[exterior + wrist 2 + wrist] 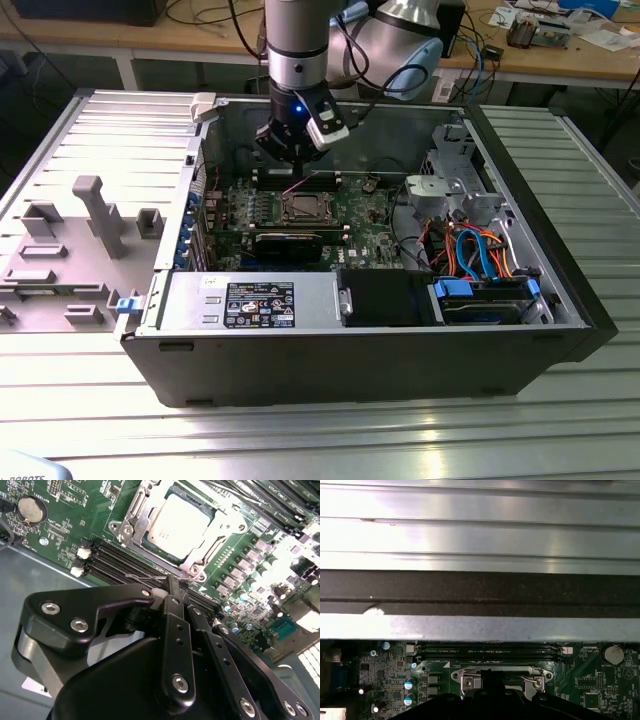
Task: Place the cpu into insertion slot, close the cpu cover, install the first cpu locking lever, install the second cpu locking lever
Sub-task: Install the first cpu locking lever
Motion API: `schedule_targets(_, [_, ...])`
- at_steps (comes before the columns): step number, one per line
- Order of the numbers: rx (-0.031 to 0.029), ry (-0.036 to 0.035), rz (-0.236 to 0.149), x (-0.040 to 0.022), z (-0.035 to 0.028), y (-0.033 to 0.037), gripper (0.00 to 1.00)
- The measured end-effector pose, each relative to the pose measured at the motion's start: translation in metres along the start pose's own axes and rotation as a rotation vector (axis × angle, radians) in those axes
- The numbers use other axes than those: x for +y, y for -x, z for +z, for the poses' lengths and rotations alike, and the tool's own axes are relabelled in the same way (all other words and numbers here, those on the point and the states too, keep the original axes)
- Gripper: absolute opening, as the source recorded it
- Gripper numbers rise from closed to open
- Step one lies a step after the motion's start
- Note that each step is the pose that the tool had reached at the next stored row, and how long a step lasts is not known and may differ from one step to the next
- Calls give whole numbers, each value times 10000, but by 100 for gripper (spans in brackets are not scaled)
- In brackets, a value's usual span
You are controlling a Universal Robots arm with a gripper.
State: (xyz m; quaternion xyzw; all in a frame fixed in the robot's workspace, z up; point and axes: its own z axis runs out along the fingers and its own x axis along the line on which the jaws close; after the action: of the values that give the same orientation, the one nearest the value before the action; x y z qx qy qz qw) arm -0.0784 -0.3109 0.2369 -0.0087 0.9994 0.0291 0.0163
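The cpu (pixel 181 522) lies flat in its socket on the green motherboard, silver top up; in the exterior view the cpu (pixel 304 207) sits mid-board. The cpu cover (pixel 145 507) lies down around it as a metal frame. My gripper (pixel 172 584) hangs just beside the socket edge, black fingers (pixel 176 625) pressed together, the tips at a thin wire locking lever (pixel 142 575) that runs along that edge. I cannot tell whether the wire is pinched or only touched. In the exterior view the gripper (pixel 290 158) is just behind the socket.
The open computer case (pixel 560 250) lies on a ribbed metal table. Memory slots (pixel 120 560) run between the gripper and the socket. A black card (pixel 288 243), a drive cage (pixel 450 185) and orange and blue cables (pixel 470 250) lie nearby. The case wall (pixel 480 590) rises close behind.
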Motion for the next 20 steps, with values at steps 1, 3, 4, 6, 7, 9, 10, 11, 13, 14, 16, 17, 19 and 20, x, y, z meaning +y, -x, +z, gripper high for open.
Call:
schedule_targets(1, [0, 0, 2, 7, 5, 7, 11])
schedule_targets(3, [-1, 1, 0, 13, 16, 19, 11])
schedule_targets(4, [-1, 1, 0, 13, 19, 25, 11])
schedule_targets(6, [1, -1, 1, 13, 22, 44, 11])
schedule_targets(7, [0, 0, 1, 13, 24, 52, 11])
schedule_targets(9, [0, -1, 2, 18, 29, 64, 11])
schedule_targets(10, [0, -1, 1, 22, 32, 68, 11])
schedule_targets(11, [-1, 0, 0, 26, 35, 72, 11])
schedule_targets(13, [0, -1, 2, 34, 39, 81, 11])
schedule_targets(14, [0, -3, 0, 40, 43, 90, 11])
schedule_targets(16, [-1, -4, 0, 43, 48, 105, 11])
schedule_targets(17, [-1, -6, 0, 44, 51, 115, 11])
schedule_targets(19, [0, -8, 0, 46, 58, 130, 11])
schedule_targets(20, [0, -9, 0, 47, 62, 137, 11])
